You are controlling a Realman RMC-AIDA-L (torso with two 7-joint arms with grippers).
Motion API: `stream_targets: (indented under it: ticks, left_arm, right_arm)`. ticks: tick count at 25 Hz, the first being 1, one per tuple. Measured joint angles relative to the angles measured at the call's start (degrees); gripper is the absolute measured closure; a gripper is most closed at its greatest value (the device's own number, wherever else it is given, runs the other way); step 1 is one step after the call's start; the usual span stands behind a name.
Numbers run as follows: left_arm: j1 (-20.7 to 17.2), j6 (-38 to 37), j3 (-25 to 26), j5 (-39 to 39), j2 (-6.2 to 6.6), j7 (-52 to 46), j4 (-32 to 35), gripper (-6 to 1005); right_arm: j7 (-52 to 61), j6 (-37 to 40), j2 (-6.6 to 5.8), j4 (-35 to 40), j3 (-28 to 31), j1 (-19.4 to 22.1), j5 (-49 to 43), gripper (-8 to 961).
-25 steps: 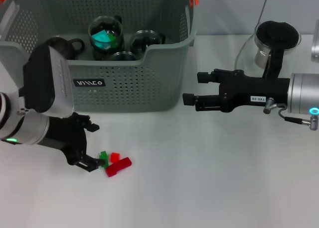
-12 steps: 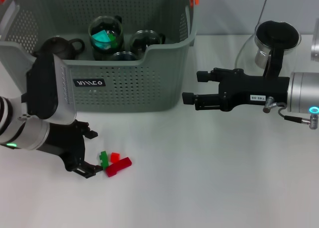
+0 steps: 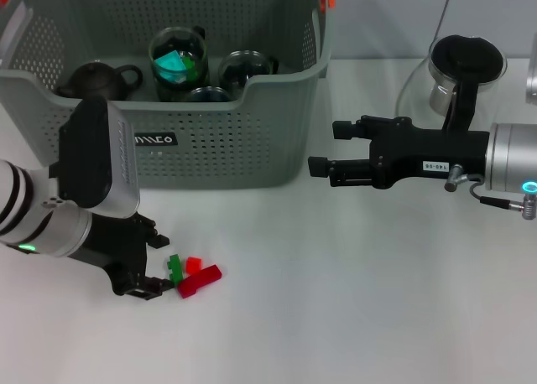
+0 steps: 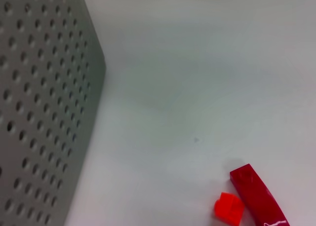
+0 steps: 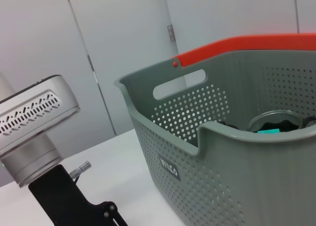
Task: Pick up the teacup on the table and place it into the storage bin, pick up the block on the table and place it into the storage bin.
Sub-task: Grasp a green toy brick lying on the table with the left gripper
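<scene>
The grey-green storage bin (image 3: 210,149) stands at the back left, and its wall (image 4: 44,112) fills one side of the left wrist view. Glass teacups (image 3: 178,57) sit inside it, one holding a teal piece. On the table in front lie a green block (image 3: 174,267), a small red block (image 3: 194,264) and a long red block (image 3: 200,281). My left gripper (image 3: 153,265) is low over the table just left of the green block, open, nothing between its fingers. My right gripper (image 3: 329,149) hovers open to the right of the bin, holding nothing.
A dark teapot (image 3: 96,80) rests in the bin's left part. A glass pitcher with a black lid (image 3: 461,65) stands at the back right behind my right arm. The bin has an orange handle (image 5: 247,46). Bare white table lies between the blocks and my right arm.
My left gripper's lower finger touched the green block a second ago; it has drawn back slightly left, and the wrist has shifted right. The blocks and right arm stayed put.
</scene>
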State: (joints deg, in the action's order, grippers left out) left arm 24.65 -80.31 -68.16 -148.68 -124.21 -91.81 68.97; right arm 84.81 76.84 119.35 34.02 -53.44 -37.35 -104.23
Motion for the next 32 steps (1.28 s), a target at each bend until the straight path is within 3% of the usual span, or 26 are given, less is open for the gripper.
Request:
stream_targets:
  ticks: [8,32]
  left_arm:
    - [0.7,-0.1,-0.8,0.0,-0.06,-0.5,0.1,376]
    - [0.8,-0.3,-2.2,-0.4,-0.13,-0.8,-0.1,427]
  right_arm:
    - [0.0,0.0,0.0,0.0,0.0,-0.1,0.0,38]
    - [0.0,0.0,0.0,0.0,0.1,0.1,0.0,39]
